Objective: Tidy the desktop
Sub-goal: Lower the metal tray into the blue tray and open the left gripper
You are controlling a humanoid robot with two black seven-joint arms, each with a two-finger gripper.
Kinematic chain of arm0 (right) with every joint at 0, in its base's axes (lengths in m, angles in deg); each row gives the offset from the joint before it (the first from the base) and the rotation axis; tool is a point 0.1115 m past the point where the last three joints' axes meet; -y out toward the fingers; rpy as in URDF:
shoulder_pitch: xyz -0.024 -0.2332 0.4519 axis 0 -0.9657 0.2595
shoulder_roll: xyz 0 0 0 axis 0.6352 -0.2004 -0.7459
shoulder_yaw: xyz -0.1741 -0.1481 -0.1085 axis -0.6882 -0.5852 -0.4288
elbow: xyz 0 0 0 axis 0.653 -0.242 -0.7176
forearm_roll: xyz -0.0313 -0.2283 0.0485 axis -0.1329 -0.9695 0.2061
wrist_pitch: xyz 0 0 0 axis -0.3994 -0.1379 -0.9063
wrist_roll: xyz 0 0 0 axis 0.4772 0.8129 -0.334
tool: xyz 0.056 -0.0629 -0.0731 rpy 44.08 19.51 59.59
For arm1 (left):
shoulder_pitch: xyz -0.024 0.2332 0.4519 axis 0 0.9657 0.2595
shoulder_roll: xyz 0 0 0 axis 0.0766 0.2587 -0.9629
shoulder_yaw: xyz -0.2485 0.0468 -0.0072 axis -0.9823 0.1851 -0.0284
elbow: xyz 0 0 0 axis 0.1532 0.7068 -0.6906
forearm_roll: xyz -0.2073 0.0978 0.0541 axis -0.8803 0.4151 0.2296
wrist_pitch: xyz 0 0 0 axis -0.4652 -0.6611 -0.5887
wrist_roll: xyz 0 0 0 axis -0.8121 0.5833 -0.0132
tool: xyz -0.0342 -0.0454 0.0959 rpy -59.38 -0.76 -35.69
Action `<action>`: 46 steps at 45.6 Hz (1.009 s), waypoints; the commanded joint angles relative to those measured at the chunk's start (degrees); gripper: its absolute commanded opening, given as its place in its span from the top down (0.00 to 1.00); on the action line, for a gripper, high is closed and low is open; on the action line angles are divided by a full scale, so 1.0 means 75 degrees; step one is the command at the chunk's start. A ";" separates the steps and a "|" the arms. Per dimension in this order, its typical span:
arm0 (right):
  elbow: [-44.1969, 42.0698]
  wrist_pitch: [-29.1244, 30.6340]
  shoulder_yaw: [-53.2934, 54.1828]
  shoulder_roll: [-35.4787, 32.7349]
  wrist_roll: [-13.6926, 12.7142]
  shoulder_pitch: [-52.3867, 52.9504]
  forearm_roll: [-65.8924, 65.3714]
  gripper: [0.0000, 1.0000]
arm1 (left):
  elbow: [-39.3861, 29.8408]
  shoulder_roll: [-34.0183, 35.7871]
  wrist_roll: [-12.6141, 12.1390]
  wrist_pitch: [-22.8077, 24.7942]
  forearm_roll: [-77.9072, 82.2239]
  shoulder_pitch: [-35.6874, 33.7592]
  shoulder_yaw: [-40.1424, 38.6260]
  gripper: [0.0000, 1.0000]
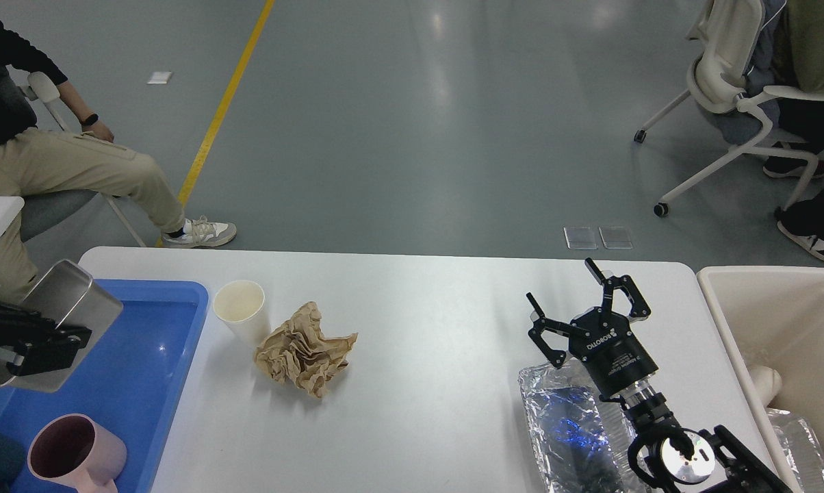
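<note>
Here, the desktop [439, 322] is seen spread across the near half of the view, a wide white surface with rounded corners. The right gripper [571, 300] is held well above its right part, with the two fingers spread wide apart and nothing between them. Directly near of that gripper, a crumpled foil wrapper [566, 428] lies flat on the white surface, partly covered by the arm. The left gripper [39, 335] is found at the far left, over a blue tray [159, 370] that rests on the left end of the desktop. A metal cup [66, 308] is gripped there, tilted, though how closely the dark fingers are pressed against it cannot be told. A pink mug [76, 455] stands in the near part of the tray. Just right of the tray, a cream paper cup [242, 311] stands upright, touching a crumpled brown paper ball [306, 349]. A cream bin [781, 329] is set beside the right edge.
</note>
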 commanded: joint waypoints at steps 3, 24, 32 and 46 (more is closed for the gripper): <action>-0.0001 -0.0012 0.0000 0.0079 0.0000 0.0003 -0.0040 0.00 | 0.1141 -0.0104 0.0388 -0.0549 -0.0001 0.0026 0.0382 1.00; 0.0011 -0.0047 0.0000 0.0255 0.0012 0.0015 -0.0356 0.00 | 0.4411 -0.1990 0.0682 -0.1065 -0.0001 0.0073 0.0394 1.00; -0.0001 -0.0036 0.0000 0.0243 0.0012 0.0003 -0.0345 0.00 | 0.5255 -0.2517 0.0717 -0.1381 -0.0129 0.0073 0.0371 1.00; -0.0001 -0.0036 -0.0152 0.0255 0.0012 -0.0009 -0.0356 0.00 | 0.6989 -0.3454 0.0658 -0.1838 -0.0564 0.0073 0.0394 0.99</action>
